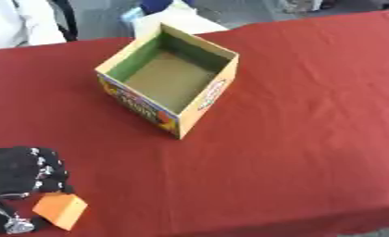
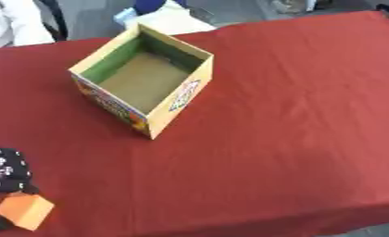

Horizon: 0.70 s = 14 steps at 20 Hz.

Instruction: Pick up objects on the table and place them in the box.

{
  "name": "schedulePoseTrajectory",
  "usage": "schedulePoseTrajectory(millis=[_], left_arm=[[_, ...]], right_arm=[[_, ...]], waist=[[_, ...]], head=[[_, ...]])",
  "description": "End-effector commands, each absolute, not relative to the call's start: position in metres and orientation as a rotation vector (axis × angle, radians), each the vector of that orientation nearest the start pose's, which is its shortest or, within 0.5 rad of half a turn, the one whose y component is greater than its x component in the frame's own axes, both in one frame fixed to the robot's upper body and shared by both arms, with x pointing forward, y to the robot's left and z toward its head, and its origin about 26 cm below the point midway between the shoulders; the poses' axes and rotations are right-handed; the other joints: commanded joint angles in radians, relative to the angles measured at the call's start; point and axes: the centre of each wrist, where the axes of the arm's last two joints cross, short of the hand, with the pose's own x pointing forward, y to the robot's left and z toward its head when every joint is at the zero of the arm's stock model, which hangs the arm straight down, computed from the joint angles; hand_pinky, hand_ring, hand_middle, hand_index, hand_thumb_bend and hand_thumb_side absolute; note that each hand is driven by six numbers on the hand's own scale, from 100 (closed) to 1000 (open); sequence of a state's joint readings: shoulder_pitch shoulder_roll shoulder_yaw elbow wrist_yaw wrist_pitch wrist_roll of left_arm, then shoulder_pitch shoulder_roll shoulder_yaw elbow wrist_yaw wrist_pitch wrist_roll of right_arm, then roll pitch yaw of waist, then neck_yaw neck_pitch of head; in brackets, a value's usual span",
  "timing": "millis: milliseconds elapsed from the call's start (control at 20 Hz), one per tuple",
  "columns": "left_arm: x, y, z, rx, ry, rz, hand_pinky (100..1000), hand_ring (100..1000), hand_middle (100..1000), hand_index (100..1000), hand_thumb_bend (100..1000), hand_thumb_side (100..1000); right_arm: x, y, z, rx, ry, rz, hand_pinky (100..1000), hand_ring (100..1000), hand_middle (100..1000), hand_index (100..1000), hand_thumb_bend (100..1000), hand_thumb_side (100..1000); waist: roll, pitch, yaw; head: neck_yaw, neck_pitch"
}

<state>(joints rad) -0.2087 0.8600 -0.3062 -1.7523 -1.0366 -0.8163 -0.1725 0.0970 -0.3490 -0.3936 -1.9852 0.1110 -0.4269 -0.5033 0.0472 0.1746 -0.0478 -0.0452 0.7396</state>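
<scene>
the table [image 1: 311, 139] is covered edge to edge with a dark red cloth, lying a little askew under the camera. toward the far left part of it stands the box [image 1: 204, 95], an open cardboard carton turned so one corner points at the near edge. its outer walls are yellow with bright printed panels, the inner walls look green in shadow, and the floor inside is plain brown. nothing lies in it that i can see.

down at the near left corner of the table is the robot's left hand [image 1: 23, 173], black with small silver joints, its back turned up. its fingers are curled downward, bunched over an orange block [image 1: 61, 210] that sits right against the hand's near side. the block shows a flat orange face and one lighter edge, tilted on a corner rather than lying square. the fingers appear closed around its upper end, though exactly how they meet it is hidden under the hand. a silver piece of the wrist glints at the very corner.

block and hand are well apart from the box, with bare red cloth between them.

the right hand does not show in either view.
</scene>
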Motion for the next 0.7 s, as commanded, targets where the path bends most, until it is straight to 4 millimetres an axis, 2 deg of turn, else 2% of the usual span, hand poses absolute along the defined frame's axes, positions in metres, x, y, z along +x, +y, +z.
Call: schedulePoseTrajectory(millis=[50, 100, 150, 300, 700], left_arm=[[0.307, 0.332, 0.140, -0.706, 1.728, 2.666, 560, 546, 382, 525, 170, 339], [0.307, 0.332, 0.139, -0.706, 1.750, 2.660, 539, 530, 370, 515, 175, 305], [0.307, 0.332, 0.139, -0.704, 1.773, 2.654, 514, 512, 358, 505, 139, 288], [0.306, 0.331, 0.142, -0.685, 1.836, 2.630, 498, 494, 351, 498, 100, 263], [0.297, 0.328, 0.177, -0.658, 1.950, 2.566, 476, 483, 352, 502, 100, 246]], right_arm=[[0.223, -0.396, 0.141, -0.991, -2.407, -0.229, 642, 747, 499, 687, 100, 733], [0.223, -0.396, 0.141, -0.991, -2.406, -0.229, 642, 747, 499, 687, 100, 729], [0.223, -0.396, 0.141, -0.992, -2.406, -0.229, 642, 747, 499, 687, 100, 729], [0.223, -0.397, 0.141, -0.996, -2.405, -0.228, 642, 748, 499, 687, 100, 729], [0.222, -0.398, 0.141, -1.005, -2.405, -0.223, 643, 748, 499, 687, 100, 729]], waist=[[-0.004, -0.009, 0.000], [-0.004, -0.009, 0.000], [-0.003, -0.009, -0.001], [-0.003, -0.008, -0.001], [0.000, -0.010, 0.004]], head=[[0.002, -0.008], [0.002, -0.008], [0.001, -0.008], [-0.002, -0.008], [-0.008, -0.006]])
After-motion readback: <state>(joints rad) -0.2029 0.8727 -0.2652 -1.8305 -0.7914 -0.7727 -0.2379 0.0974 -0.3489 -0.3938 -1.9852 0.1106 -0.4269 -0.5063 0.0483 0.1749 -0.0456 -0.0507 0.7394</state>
